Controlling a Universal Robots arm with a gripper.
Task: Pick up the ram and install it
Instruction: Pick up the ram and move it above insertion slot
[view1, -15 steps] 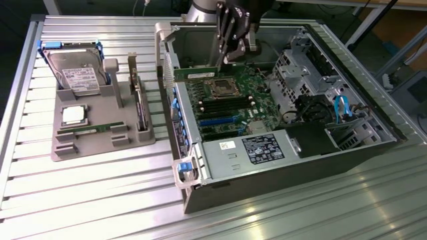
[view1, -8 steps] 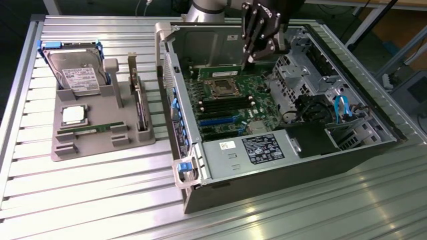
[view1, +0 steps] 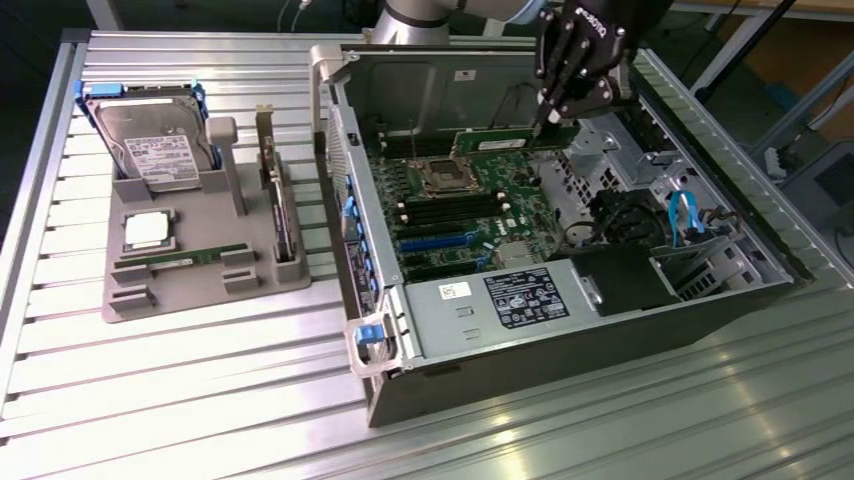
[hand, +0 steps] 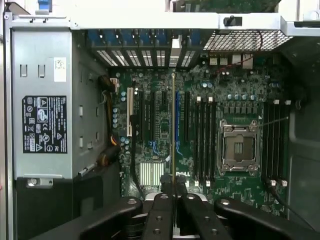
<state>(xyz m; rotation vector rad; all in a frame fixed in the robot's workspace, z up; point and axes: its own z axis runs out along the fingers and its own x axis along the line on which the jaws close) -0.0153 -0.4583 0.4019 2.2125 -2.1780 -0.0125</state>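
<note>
Ram, a thin narrow green circuit-board stick, is held lengthwise over the green motherboard inside the open grey metal computer case. The black claw pinches it by one long edge, fingers pressed against both faces. A second like stick lies in the grey plastic tray beside the case.
</note>
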